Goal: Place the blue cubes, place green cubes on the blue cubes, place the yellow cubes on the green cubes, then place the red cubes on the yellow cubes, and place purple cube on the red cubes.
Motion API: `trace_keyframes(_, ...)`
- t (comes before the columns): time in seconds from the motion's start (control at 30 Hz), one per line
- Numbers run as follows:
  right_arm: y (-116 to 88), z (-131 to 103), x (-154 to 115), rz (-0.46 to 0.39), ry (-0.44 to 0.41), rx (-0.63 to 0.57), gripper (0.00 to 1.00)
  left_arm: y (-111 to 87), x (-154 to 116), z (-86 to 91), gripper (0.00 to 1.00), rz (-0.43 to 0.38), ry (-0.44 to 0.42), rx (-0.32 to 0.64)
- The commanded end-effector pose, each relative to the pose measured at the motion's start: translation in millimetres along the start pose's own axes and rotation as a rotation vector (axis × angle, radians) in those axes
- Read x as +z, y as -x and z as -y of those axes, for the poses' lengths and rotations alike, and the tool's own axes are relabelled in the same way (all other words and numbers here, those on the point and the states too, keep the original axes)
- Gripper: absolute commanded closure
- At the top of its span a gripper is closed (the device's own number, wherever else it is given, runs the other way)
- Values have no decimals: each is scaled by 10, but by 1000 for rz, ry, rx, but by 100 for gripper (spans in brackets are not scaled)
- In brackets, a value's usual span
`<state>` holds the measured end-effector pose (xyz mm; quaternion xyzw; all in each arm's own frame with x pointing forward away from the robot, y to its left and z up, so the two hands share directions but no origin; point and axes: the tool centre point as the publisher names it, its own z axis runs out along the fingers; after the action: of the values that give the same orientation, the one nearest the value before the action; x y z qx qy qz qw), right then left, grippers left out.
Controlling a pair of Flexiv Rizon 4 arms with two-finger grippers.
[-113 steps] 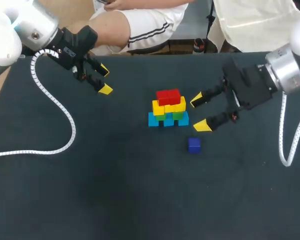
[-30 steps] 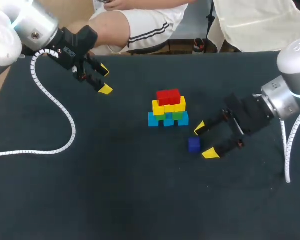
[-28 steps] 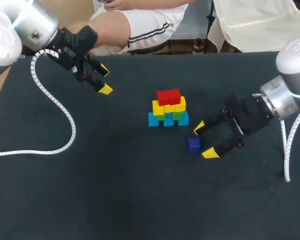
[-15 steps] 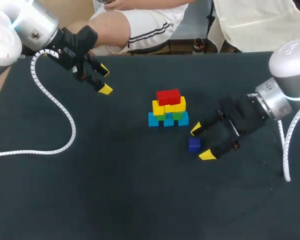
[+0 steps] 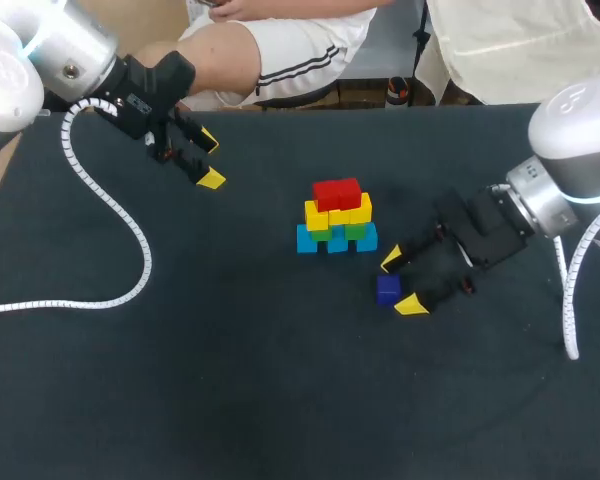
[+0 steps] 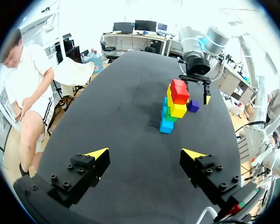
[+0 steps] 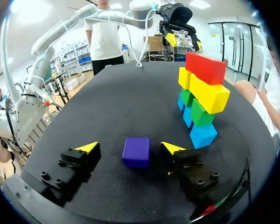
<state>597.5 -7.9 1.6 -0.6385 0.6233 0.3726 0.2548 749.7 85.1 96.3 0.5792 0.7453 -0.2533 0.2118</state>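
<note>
Since a few seconds back, the right arm has swung away from the side of the stack and dropped toward the near side of the table, so the right gripper [image 5: 401,283] now straddles the purple cube [image 5: 387,289]. Over the last second it has crept a touch farther over the cube. The right wrist view has the purple cube [image 7: 136,151] sitting flat on the dark table [image 5: 230,400] between the two yellow tips of the right gripper [image 7: 129,148]. Its jaws are spread, with what looks like a sliver of gap on each side, though the far finger sits very close.

Nothing in the stack has shifted. The blue cubes [image 5: 337,240] make the bottom row, green cubes [image 5: 356,230] rest on them, yellow cubes [image 5: 338,213] on those, and red cubes [image 5: 337,192] on top. The purple cube lies just beside the stack's near right corner, apart from it.

The left gripper [image 5: 209,160] has stayed put at the far left of the table, well apart from the stack, jaws wide and holding nothing.
</note>
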Motion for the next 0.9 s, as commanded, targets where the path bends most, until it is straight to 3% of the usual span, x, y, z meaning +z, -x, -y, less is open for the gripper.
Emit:
trace_keyframes(0.03, 12, -15, 28, -16, -13, 6, 47, -11, -5, 4, 0, 2, 1, 3)
trace_keyframes(0.2, -3, -4, 76, -30, -11, 11, 37, -11, -5, 4, 0, 2, 1, 3)
trace_keyframes(0.27, -9, -1, 89, -35, -11, 11, 38, -11, -5, 4, 0, 2, 1, 3)
trace_keyframes(0.5, -8, -23, 82, -43, -32, 11, 72, -11, -5, 4, 0, 2, 1, 3)
trace_keyframes(0.57, -11, -33, 67, -46, -36, 10, 95, -11, -5, 4, 0, 2, 1, 3)
trace_keyframes(0.6, -14, -38, 60, -47, -37, 11, 100, -11, -5, 4, 0, 2, 1, 3)
trace_keyframes(0.9, 39, -169, -23, -5, -33, 77, 100, -11, -5, 4, 0, 2, 1, 3)
